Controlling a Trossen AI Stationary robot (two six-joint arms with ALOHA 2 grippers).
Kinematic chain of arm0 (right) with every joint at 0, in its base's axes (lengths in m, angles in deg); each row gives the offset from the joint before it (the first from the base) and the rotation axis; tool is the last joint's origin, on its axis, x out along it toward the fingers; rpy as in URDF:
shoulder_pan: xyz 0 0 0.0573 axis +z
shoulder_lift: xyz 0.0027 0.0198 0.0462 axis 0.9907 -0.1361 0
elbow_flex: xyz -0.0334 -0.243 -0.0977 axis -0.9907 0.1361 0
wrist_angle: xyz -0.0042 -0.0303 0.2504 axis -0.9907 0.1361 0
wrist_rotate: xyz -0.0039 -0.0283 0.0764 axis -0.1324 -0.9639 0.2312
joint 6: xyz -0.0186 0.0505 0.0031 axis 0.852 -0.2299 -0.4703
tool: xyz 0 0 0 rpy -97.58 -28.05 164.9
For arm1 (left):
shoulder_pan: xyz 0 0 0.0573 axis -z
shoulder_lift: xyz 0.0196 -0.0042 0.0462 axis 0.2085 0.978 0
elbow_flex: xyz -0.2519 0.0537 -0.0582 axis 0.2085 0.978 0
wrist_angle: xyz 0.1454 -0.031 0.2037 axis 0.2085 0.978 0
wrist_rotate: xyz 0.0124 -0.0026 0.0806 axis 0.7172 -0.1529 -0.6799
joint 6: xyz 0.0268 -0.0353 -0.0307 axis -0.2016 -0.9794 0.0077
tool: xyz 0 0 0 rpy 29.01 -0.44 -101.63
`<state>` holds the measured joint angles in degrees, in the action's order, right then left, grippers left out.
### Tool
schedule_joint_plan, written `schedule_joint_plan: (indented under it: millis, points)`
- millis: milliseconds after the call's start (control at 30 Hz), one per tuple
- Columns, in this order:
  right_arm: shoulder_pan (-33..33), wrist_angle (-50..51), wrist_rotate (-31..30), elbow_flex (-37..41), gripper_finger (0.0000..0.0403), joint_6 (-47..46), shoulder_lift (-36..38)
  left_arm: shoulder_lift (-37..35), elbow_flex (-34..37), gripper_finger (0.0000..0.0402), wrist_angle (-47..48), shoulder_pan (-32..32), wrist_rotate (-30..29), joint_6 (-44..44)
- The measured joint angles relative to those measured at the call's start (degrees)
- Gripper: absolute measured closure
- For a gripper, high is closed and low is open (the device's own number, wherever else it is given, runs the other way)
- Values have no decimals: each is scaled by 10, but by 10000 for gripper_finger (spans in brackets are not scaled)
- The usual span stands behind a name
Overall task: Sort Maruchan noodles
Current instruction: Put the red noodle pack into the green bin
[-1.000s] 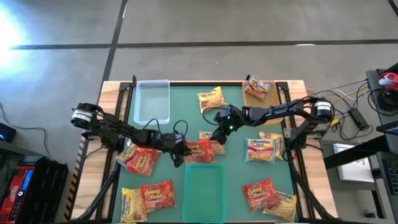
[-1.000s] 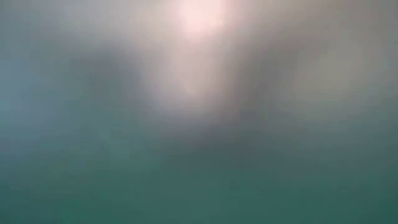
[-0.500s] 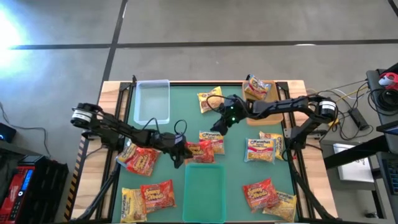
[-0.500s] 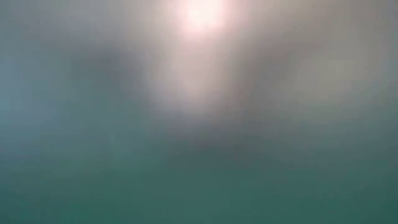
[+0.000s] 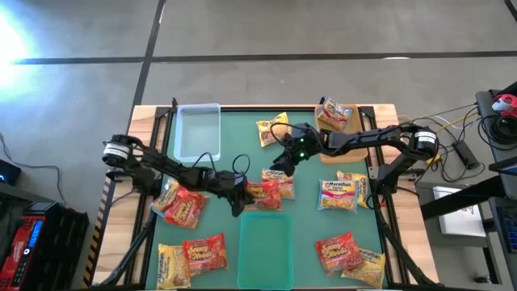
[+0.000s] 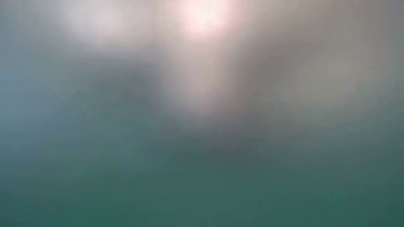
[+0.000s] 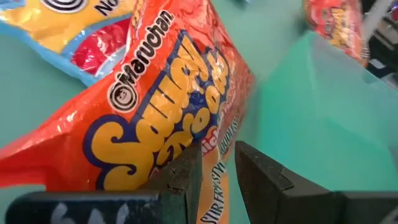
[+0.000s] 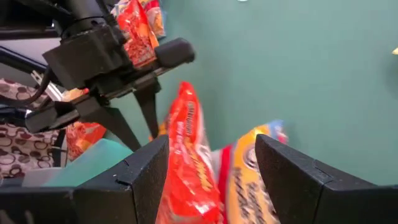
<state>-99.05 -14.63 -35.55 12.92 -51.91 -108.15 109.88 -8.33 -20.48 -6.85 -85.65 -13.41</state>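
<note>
My left gripper (image 5: 241,196) (image 7: 217,168) reaches in from the table's left and is shut on a red-orange Maruchan packet (image 5: 265,192) (image 7: 155,106) near the table's middle. That packet also shows in the right wrist view as a red-orange packet (image 8: 186,149) standing tilted on edge. A yellow packet (image 5: 276,175) (image 8: 252,180) lies beside it on its far side. My right gripper (image 5: 277,164) (image 8: 211,180) hovers open just beyond both packets, touching nothing. The low view is a blur and shows nothing. My left gripper pinches the red-orange packet by its left edge (image 7: 214,158) between the two fingers (image 7: 183,177). They slant down at it from the table's left. The packet is tilted up on edge, and its lower part rests on the green mat beside the yellow packet.
A green tray (image 5: 266,242) sits just near of the held packet, a clear tray (image 5: 198,133) at far left, and a brown tray (image 5: 341,133) with a packet (image 5: 335,113) at far right. More packets lie around: (image 5: 273,128), (image 5: 339,196), (image 5: 338,250), (image 5: 182,206), (image 5: 203,250).
My right gripper has drawn back from over the yellow packet toward the table's far edge, uncovering it. My left gripper has shifted a little toward the table's right, carrying the red-orange packet along with it.
</note>
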Motion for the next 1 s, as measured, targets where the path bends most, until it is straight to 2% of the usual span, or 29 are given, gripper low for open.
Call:
schedule_joint_plan:
  millis: [367,633,1000]
  points:
    - [1,32,0,0,174,28,0,44,-78,322,80,-42,-3,129]
    - [1,79,0,1,174,27,-3,50,-103,322,90,-65,-5,196]
    - [1,96,0,1,156,12,-26,50,-117,322,89,-89,-4,236]
